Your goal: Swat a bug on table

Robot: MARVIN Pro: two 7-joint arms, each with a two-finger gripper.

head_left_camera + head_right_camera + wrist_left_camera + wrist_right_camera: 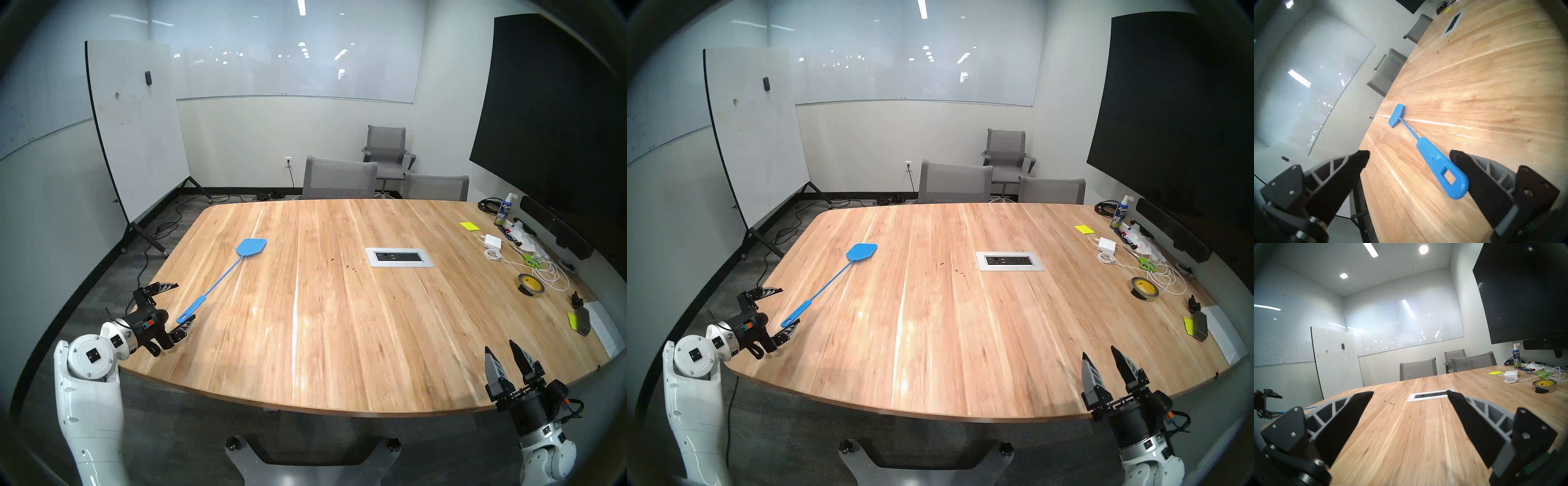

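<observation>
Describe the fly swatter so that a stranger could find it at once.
On the big wooden table, look toward the corner nearest the standing whiteboard. The fly swatter is there, its handle end raised at the left gripper, alone, far from the clutter; it is the only bright blue, long-handled thing.

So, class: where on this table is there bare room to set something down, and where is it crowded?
The table is bare across the near middle, between the blue swatter and the tape roll, in front of the outlet panel. The far strip by the chairs is also free. The right edge is crowded: cables, scissors, charger, spray bottle.
</observation>
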